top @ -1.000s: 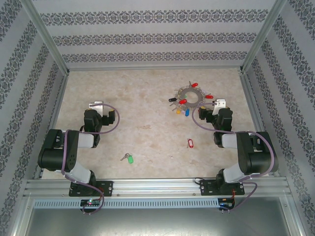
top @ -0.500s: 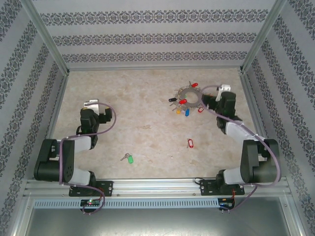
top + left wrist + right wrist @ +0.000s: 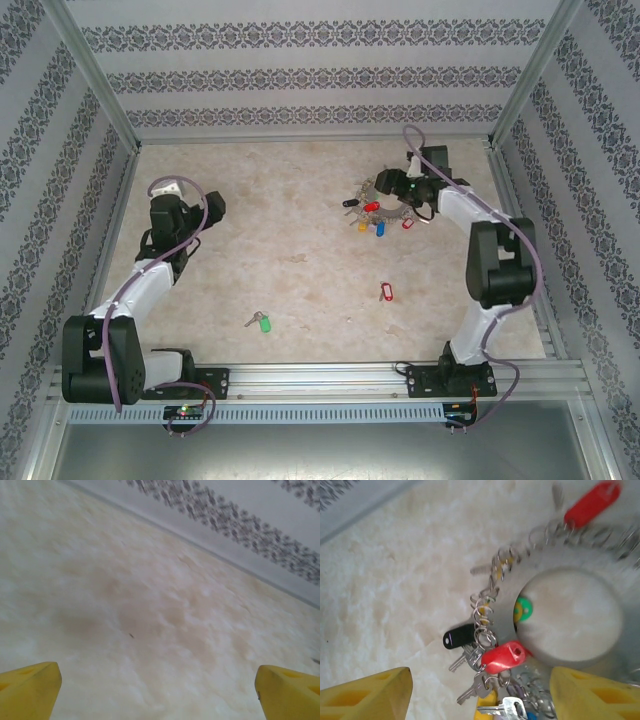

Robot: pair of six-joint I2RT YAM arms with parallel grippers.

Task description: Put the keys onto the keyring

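Keyring (image 3: 392, 200) lies flat on the far right part of the tabletop (image 3: 290, 190), close to the back wall. In the right wrist view the keyring (image 3: 540, 565) is a grey metal band with bare tabletop showing through its hole. Its rim is fringed with small split rings and keys: a red tag (image 3: 502, 657), a black tag (image 3: 459, 637) and a second red tag (image 3: 592, 502) on the far side.

Both loose keys are well apart from it. The red-tag key (image 3: 385, 291) lies nearer the front edge, roughly in line with the keyring. The green-tag key (image 3: 262, 322) is front centre, further left. Neither touches a tool.

Right tool (image 3: 388, 185) sits right over the keyring, tilted about halfway between straight down and level. Its fingers are spread, with the yellow fingertips (image 3: 367, 695) either side of the near fringe of keys, nothing visibly pinched.

Left tool (image 3: 170, 195) is at the far left of the tabletop, well away from all keys. Its fingers are spread wide, with the tips (image 3: 27, 690) over bare tabletop, holding nothing.
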